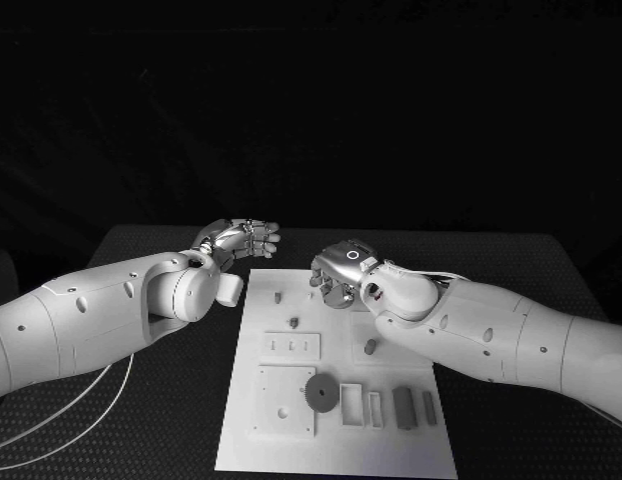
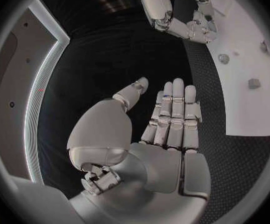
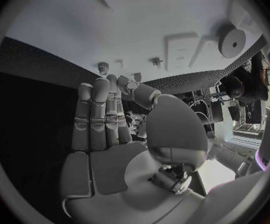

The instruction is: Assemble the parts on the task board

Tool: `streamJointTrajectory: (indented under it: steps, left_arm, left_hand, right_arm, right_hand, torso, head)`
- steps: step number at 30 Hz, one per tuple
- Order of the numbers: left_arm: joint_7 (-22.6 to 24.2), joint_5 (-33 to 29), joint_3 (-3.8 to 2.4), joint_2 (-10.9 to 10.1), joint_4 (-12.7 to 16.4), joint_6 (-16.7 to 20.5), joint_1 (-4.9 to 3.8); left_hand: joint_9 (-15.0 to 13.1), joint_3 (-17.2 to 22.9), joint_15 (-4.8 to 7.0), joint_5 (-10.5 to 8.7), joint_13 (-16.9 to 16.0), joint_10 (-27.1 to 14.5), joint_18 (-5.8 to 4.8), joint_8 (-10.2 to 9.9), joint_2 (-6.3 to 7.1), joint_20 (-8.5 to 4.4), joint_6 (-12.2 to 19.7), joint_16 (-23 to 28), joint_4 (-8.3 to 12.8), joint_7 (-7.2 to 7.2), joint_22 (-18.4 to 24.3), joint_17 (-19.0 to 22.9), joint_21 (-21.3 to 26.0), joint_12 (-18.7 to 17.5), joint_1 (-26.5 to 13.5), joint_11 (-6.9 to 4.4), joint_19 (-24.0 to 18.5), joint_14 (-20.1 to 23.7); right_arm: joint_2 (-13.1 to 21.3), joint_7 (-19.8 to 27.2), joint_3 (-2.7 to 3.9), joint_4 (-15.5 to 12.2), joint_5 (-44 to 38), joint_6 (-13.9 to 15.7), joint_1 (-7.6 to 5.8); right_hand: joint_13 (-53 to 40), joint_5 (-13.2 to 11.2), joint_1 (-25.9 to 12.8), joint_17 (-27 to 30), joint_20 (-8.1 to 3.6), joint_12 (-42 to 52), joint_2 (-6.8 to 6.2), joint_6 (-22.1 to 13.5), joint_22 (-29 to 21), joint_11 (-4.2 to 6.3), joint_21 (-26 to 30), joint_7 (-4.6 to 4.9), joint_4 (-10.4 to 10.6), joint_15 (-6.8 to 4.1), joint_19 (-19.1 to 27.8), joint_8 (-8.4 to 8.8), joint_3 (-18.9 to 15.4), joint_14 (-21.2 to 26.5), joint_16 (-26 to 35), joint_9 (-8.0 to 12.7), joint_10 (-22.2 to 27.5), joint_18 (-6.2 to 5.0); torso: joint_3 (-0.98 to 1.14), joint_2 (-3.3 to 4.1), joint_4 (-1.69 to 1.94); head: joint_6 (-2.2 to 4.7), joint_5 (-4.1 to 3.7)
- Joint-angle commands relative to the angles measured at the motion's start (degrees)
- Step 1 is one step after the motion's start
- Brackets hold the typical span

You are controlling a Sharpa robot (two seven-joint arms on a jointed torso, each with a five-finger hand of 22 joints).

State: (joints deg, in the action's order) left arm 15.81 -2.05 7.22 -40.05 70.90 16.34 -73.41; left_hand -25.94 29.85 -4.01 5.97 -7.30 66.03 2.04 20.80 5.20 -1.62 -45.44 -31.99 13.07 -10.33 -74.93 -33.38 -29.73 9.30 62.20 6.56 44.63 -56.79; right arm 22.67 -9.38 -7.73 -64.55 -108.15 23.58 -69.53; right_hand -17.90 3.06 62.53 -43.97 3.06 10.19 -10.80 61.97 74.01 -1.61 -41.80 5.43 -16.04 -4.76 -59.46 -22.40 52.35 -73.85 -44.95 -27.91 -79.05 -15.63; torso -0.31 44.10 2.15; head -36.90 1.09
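The board [image 1: 337, 440], a white plate, lies in the lower middle of the head view on the black table [image 1: 513, 260], running from the centre down to the bottom edge. Along its lower part there's a gear [image 1: 316, 395] standing dark against a square plate [image 1: 285, 400], and to the right of that a row of small blocks [image 1: 392, 408] side by side. Higher up, a pale strip [image 1: 292, 346] with small holes, and a few little pegs [image 1: 295, 322] dotted over the upper half.

Left hand [image 1: 239, 240] sits above and left of the board's top corner, off the white, over the table. In its wrist view the fingers [image 2: 174, 115] are straight and together, thumb out to the side, nothing in them: released.

Right hand [image 1: 346, 274] hangs over the top right part of the board, close to the left hand but apart from it. Its own wrist view shows the fingers [image 3: 100, 115] stretched flat with the thumb alongside, palm bare, grasping nothing. The gear [image 3: 233, 43] shows at the upper right there.
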Motion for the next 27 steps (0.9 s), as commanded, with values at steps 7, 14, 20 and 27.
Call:
streamJointTrajectory:
  steps: [7, 14, 20, 27]
  left_arm:
    - [0.60, 0.24, -0.06, -0.05, 0.05, -0.24, -0.06]
    - [0.66, 0.25, -0.05, -0.23, -0.12, -0.14, -0.06]
    - [0.68, 0.25, -0.05, -0.39, -0.19, -0.13, -0.06]
    - [0.71, 0.26, -0.05, -0.43, -0.38, -0.16, -0.06]
  left_hand:
    - [0.03, 0.21, -0.15, 0.08, -0.06, -0.13, 1.06, -0.22, -0.06, 0.02, 0.18, 0.39, 0.16, -0.09, -1.17, -0.10, -0.40, -0.26, -0.18, 0.27, -0.47, 0.26]
    - [0.02, 0.22, -0.15, 0.08, -0.07, -0.12, 1.06, -0.21, -0.07, 0.03, 0.16, 0.39, 0.19, -0.07, -1.17, -0.12, -0.42, -0.26, -0.16, 0.25, -0.47, 0.25]
    - [0.01, 0.23, -0.15, 0.07, -0.08, -0.10, 1.07, -0.20, -0.06, 0.03, 0.15, 0.39, 0.23, -0.04, -1.17, -0.13, -0.43, -0.26, -0.14, 0.24, -0.48, 0.25]
    - [0.01, 0.24, -0.15, 0.06, -0.08, -0.08, 1.07, -0.18, -0.05, 0.03, 0.13, 0.39, 0.26, -0.03, -1.17, -0.14, -0.45, -0.26, -0.12, 0.23, -0.48, 0.24]
  right_arm:
    - [1.41, -0.02, 0.02, -2.10, 0.02, 0.43, 0.01]
    - [2.51, 0.03, 0.03, -3.24, 0.43, 0.34, -0.02]
    - [3.51, 0.12, 0.04, -4.59, 0.87, 0.29, -0.06]
    - [4.80, 0.27, 0.06, -6.63, 1.34, 0.80, -0.17]
  right_hand:
    - [-0.09, -0.21, 0.04, -0.04, -0.02, -0.30, -0.57, -0.20, 0.03, 0.11, -0.40, -0.34, 0.17, 0.30, -0.26, 0.31, 0.05, 0.00, -0.18, -0.11, 0.32, 0.63]
    - [-0.12, -0.21, 0.03, -0.04, -0.03, -0.34, -0.62, -0.23, 0.03, 0.09, -0.41, -0.32, 0.19, 0.30, -0.27, 0.33, 0.09, -0.02, -0.18, -0.13, 0.34, 0.63]
    - [-0.15, -0.22, 0.00, -0.03, -0.04, -0.39, -0.71, -0.27, 0.03, 0.07, -0.42, -0.30, 0.23, 0.32, -0.29, 0.37, 0.11, -0.04, -0.17, -0.15, 0.39, 0.63]
    - [-0.23, -0.25, -0.05, -0.01, -0.06, -0.56, -0.96, -0.48, 0.02, 0.00, -0.44, -0.23, 0.32, 0.38, -0.30, 0.50, 0.18, -0.07, -0.15, -0.19, 0.58, 0.63]
  torso:
    - [0.21, 0.00, -0.13]
    - [0.20, -0.02, -0.21]
    - [0.18, -0.01, -0.09]
    - [0.13, -0.01, -0.09]
  head:
    - [0.02, 0.16]
    - [0.14, 0.16]
    - [0.35, 0.04]
    - [0.46, -0.10]
